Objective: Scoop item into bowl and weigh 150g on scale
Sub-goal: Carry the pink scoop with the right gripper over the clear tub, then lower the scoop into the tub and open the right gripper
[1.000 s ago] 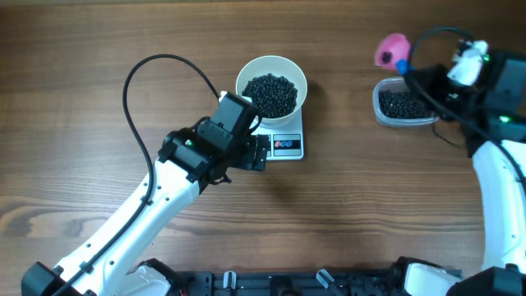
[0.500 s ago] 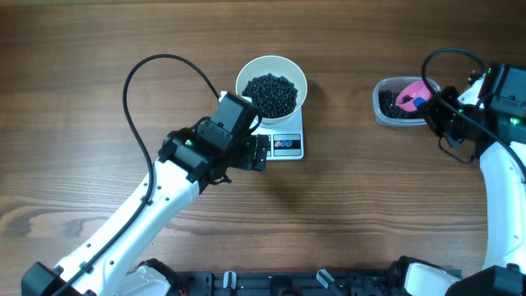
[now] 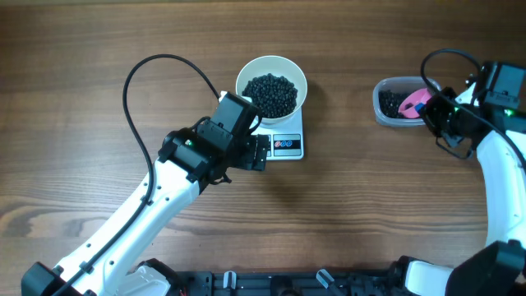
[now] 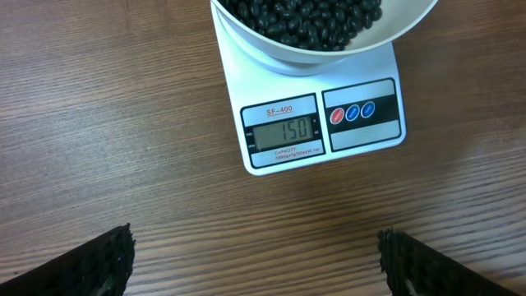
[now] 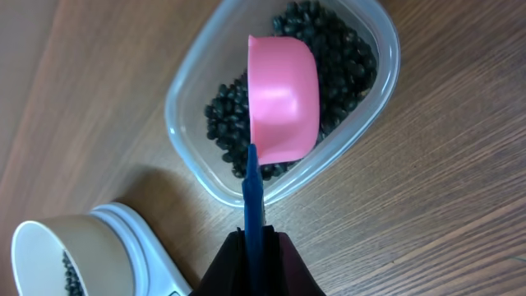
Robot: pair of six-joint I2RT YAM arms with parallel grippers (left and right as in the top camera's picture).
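- Only the left wrist view shows the display of the scale (image 4: 320,123), which reads 150. The white bowl (image 4: 316,56) sits on the scale's far part, heaped with black beans (image 4: 304,15).
- Only the right wrist view shows the right end effector (image 5: 259,261) pressed together on the blue handle of a pink scoop (image 5: 283,94). The scoop's cup is over more beans in a clear tub (image 5: 182,152).
- The left end effector (image 4: 255,263) is spread wide and empty, on the near side of the scale.
- There is one bowl, one scale, one tub and one scoop. The beans lie in two lots, too many to count.
- Overhead, the tub lies well right of the scale on the wooden surface (image 3: 370,205). The left arm (image 3: 148,205) covers the scale's near left corner, and a black cable (image 3: 130,82) loops left of the bowl.
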